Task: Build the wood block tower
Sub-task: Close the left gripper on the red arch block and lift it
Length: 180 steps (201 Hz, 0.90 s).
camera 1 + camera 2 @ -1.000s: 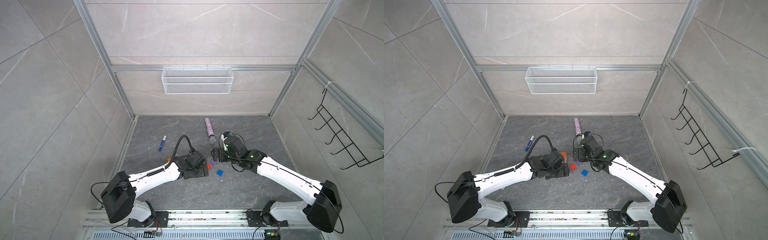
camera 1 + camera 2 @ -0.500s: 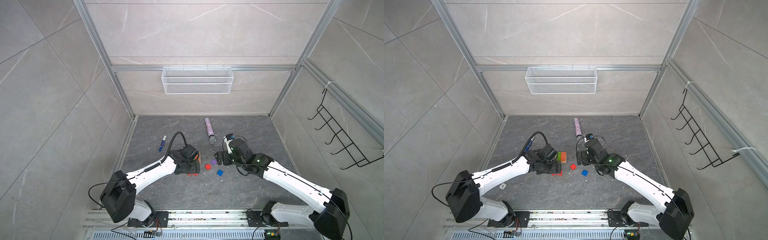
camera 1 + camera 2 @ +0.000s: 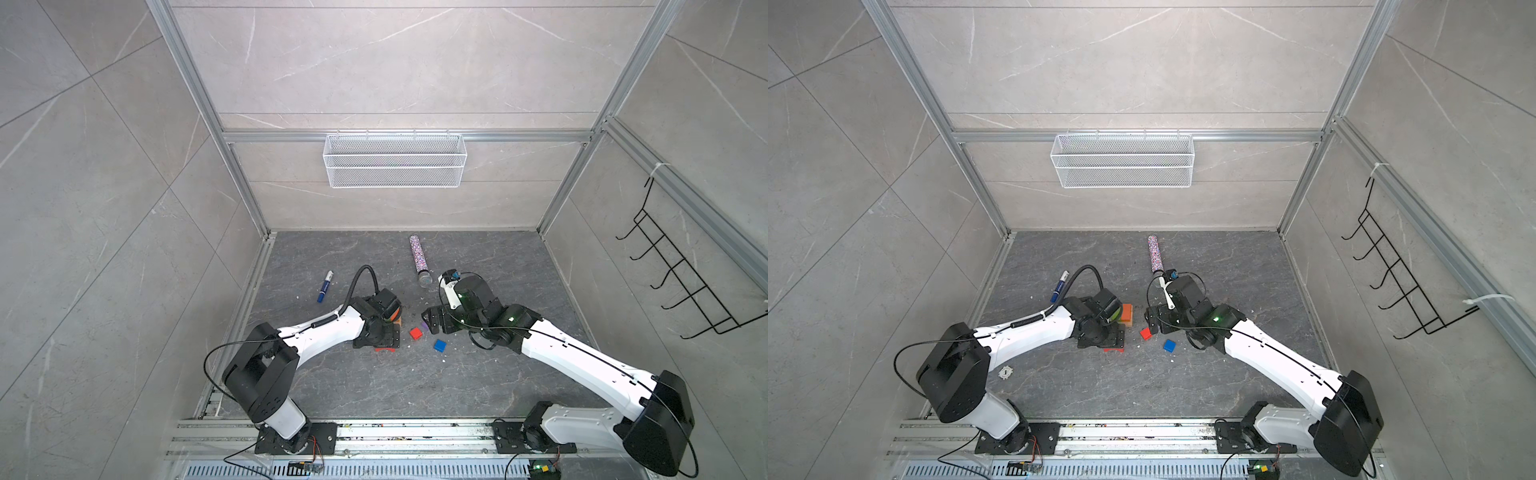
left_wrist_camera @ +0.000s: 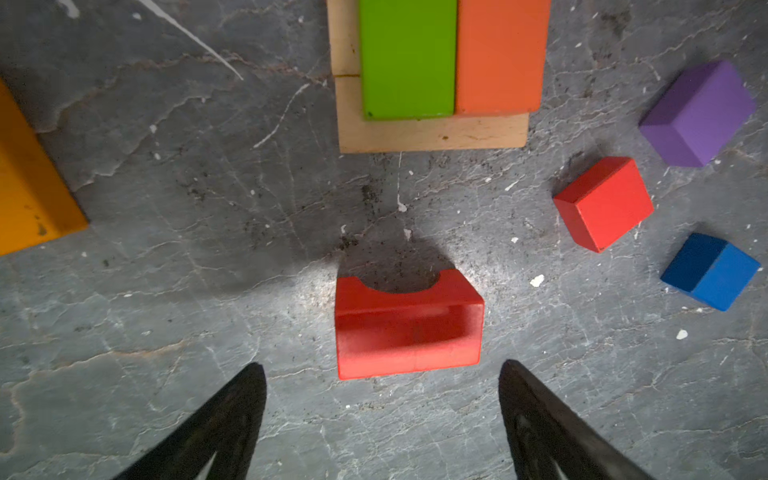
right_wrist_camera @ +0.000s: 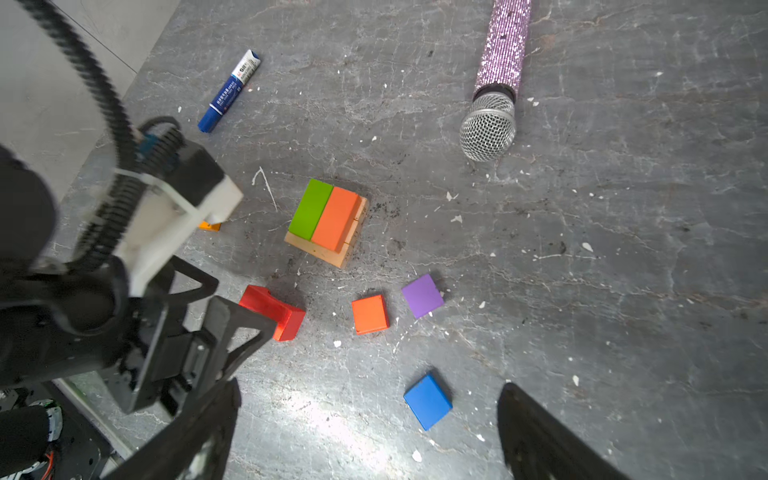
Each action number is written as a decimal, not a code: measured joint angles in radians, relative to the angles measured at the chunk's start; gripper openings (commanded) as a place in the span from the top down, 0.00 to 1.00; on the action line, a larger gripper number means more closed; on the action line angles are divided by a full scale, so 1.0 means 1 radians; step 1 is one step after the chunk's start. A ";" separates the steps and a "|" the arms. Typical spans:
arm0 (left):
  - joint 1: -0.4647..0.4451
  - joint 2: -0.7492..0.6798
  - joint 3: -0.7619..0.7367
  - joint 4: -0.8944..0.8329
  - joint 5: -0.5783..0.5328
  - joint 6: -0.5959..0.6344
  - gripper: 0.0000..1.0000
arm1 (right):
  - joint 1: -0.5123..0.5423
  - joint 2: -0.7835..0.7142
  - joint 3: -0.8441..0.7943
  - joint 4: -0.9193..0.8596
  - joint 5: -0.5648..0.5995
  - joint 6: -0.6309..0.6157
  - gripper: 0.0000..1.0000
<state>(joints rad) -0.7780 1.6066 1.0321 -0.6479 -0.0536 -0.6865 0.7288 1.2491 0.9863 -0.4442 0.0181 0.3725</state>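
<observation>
You work on a grey stone floor. Your left arm and right arm both bend in low over its middle, so each wrist camera looks down on the blocks.

Your left gripper has its jaws spread wide with nothing between them. Your right gripper is just as wide and empty. It seems to sit higher and off to one side, probably to leave the left arm room.

The glittery microphone lies well apart from the work and plays no part.

The tower stands near the middle of the floor. It has a tan base with a green block and an orange block laid side by side on it. Their flat tops give a level seat for the next layer.

The blue pen lies off by the wall. A yellow block waits to one side.

The red arch block lies just ahead of your left fingertips and square to them, with the tower beyond it. I judge it to be your next pick.

The red cube, purple cube and blue cube sit loose near the tower. None of them touch, and they are likely meant for the narrow top.
</observation>
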 measured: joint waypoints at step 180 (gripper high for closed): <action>-0.003 0.137 0.031 0.029 0.003 -0.014 0.26 | 0.000 0.000 -0.001 0.038 -0.033 -0.003 0.05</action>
<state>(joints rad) -0.7811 1.7432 1.0634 -0.6186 -0.0509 -0.7002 0.7288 1.2491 0.9852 -0.4065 -0.0151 0.3698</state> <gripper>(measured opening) 0.751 0.955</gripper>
